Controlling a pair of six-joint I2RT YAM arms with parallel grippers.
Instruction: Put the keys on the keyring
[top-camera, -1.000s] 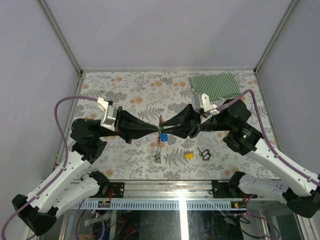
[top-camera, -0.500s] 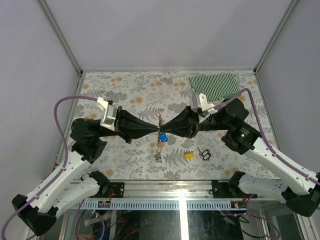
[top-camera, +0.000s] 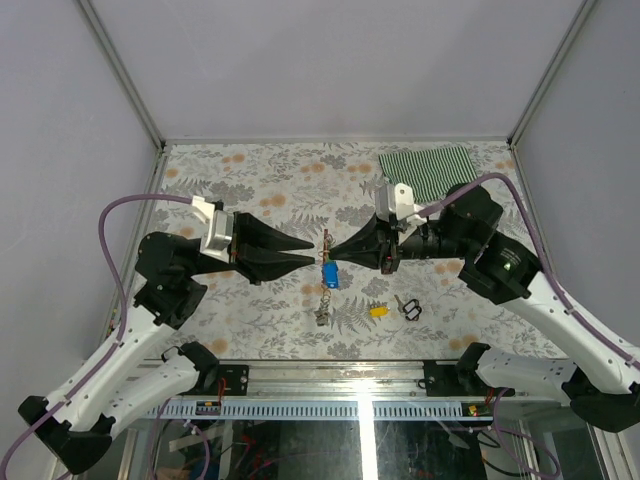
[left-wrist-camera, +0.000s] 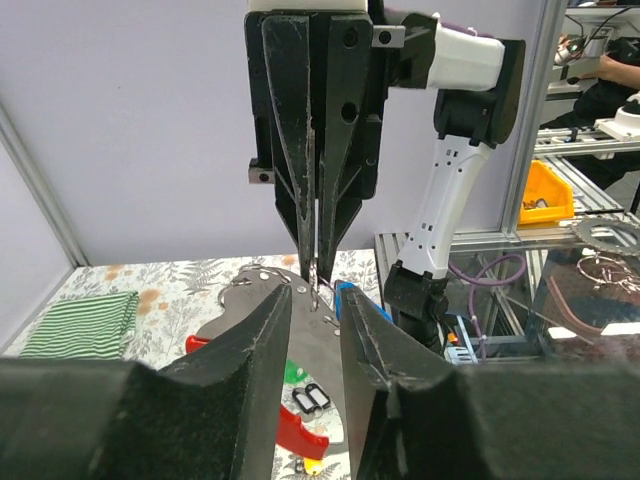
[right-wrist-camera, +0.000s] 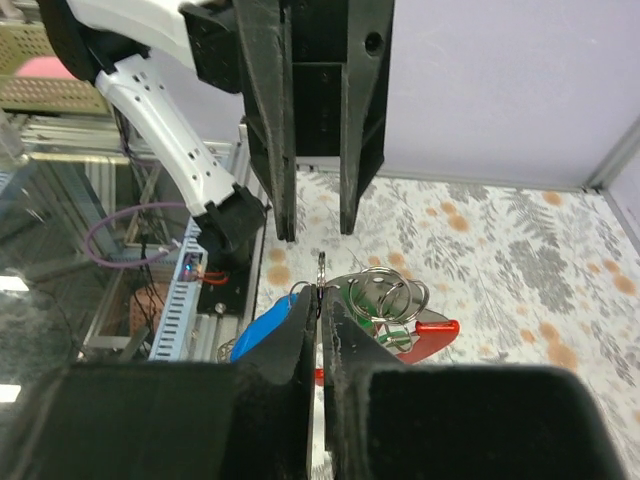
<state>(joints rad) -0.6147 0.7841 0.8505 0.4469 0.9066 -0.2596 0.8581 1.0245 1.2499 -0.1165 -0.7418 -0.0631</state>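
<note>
**Keyring pinched by the right pincer, left pincer released**

Above the middle of the flowered desk (top-camera: 260, 190) the two arms meet tip to tip. The right pincer (top-camera: 331, 252) is clenched on a thin metal ring at the top of the keyring (top-camera: 323, 300). The rest of the bunch hangs below that grip: silver rings, the red clip (right-wrist-camera: 432, 333) and the chain trailing toward the near edge. Whether the chain's end reaches the desk I cannot tell.

The blue key (top-camera: 328, 276) and the green key (left-wrist-camera: 293, 372) sit in this bunch, just below the pinched ring.

The left pincer (top-camera: 314, 251) is released, its fingers (right-wrist-camera: 283, 150) apart and grasping nothing, the tips just beside the ring.

The yellow key (top-camera: 378, 311) lies on the desk to the near right, next to a small black loop (top-camera: 410, 307). A green striped cloth (top-camera: 430, 170) lies at the far right.
</note>
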